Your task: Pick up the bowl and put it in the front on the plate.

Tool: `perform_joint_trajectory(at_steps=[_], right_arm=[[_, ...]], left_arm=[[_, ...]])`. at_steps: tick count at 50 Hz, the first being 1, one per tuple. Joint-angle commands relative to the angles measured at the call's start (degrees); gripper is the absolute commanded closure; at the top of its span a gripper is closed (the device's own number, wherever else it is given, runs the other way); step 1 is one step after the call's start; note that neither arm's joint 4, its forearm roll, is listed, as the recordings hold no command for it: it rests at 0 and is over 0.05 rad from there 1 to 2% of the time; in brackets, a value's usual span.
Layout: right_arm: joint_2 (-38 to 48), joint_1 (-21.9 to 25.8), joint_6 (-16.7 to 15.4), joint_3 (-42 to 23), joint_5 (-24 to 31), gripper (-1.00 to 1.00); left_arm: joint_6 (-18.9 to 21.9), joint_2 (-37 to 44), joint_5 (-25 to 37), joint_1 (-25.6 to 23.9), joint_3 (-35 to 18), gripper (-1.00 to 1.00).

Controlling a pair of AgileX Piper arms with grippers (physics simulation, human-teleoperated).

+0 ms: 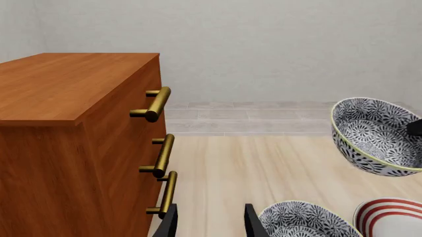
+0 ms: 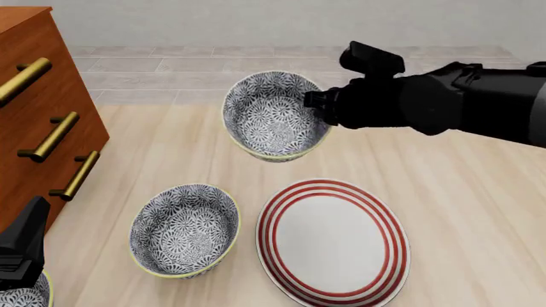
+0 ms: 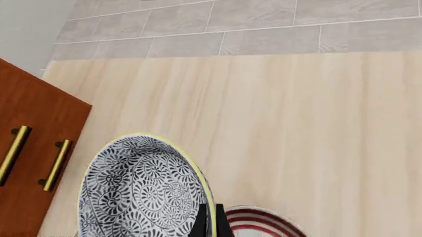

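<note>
- Above the desk (image 2: 444, 192), beyond the plate (image 2: 334, 240), the bowl (image 2: 275, 115) hangs tilted in the air, its opening turned toward the front camera.
- Right jaws (image 2: 318, 102) pinch the bowl's right rim; the right wrist view shows the two fingers (image 3: 199, 224) closed on either side of the rim, the plate's red rings just beyond.
- Plate lies flat on the desk, bare, nearer the camera than the held bowl.
- A second bowl (image 2: 184, 230) sits on the desk just left of the plate; a third bowl (image 2: 22, 295) peeks in at the front view's lower left corner.
- Left jaws (image 1: 209, 221) are spread and hold nothing, near the dresser (image 2: 34, 109) at the desk's left side.
</note>
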Motion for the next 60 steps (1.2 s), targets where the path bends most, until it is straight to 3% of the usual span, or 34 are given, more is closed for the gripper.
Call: perform_joint_trajectory(at_steps=[1,35,43,60], right_arm=[[-5.8,-2.4,-0.1,5.9,-0.3,1.00],[-18.3,-3.7,3.8,21.3,-0.2,1.00],[-20.6,-3.1,6.2,27.7,-2.6,1.00],[-22.2,-2.1,8.1,32.7,-4.3,1.00]], left_arm=[[0.0,0.0,0.0,0.0,0.0,-1.00],[0.0,0.0,0.0,0.0,0.0,-1.00],[0.0,0.0,0.0,0.0,0.0,-1.00],[0.0,0.0,0.0,0.0,0.0,-1.00]])
